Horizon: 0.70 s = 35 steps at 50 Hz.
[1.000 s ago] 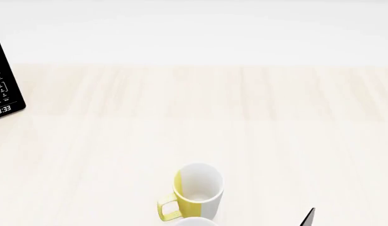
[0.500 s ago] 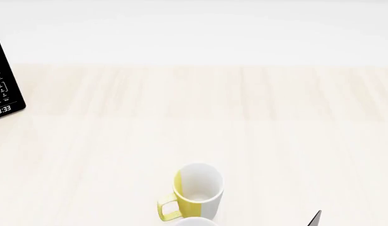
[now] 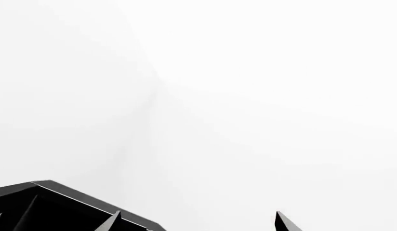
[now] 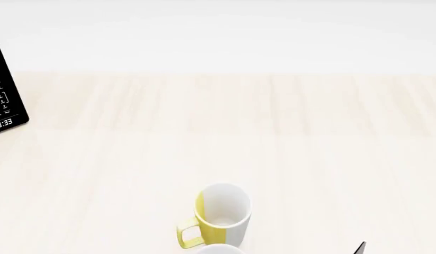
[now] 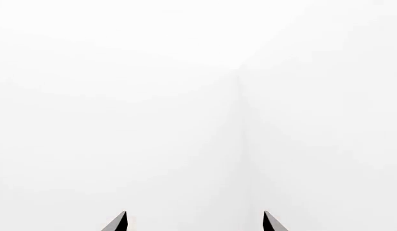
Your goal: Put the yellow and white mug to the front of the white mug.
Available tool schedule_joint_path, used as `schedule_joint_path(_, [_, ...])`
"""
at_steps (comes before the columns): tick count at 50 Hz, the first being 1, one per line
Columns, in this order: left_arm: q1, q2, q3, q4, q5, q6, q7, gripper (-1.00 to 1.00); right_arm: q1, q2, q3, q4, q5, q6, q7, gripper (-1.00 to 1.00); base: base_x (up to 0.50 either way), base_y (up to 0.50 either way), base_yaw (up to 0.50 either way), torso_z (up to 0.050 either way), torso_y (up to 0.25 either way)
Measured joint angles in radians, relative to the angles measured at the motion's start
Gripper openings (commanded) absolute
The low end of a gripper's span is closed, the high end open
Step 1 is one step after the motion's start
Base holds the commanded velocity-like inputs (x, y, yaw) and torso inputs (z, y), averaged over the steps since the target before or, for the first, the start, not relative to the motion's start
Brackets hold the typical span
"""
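Observation:
The yellow and white mug [image 4: 221,214] stands upright on the pale wooden table [image 4: 274,148] near the bottom middle of the head view, its yellow handle toward the lower left. Just in front of it, the rim of the white mug [image 4: 219,249] shows at the picture's bottom edge; the rest is out of view. A dark tip of my right gripper [image 4: 360,248] shows at the bottom right, well to the right of both mugs. In the right wrist view my right gripper [image 5: 194,222] is open and empty, facing white walls. My left gripper [image 3: 197,222] is open and empty too.
A black microwave [image 4: 5,90] with a lit clock stands at the table's far left edge. A black box corner [image 3: 50,207] shows in the left wrist view. A white wall [image 4: 218,32] runs behind the table.
The dark tip of my right gripper has sunk lower and a little to the right at the bottom edge of the head view. The mugs have not moved.

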<state>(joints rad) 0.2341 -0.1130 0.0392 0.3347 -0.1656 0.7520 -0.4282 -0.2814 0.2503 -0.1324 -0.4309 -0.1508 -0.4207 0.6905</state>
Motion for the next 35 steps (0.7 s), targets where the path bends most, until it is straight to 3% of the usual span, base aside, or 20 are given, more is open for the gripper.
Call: schedule_joint_path(35, [0.017, -0.049, -0.022, 0.082, 0.015, -0.021, -0.063, 1.00, -0.085, 0.043, 0.042, -0.065, -0.011, -0.063, 0.045, 1.00, 0.00, 0.00, 0.00, 0.000, 0.000])
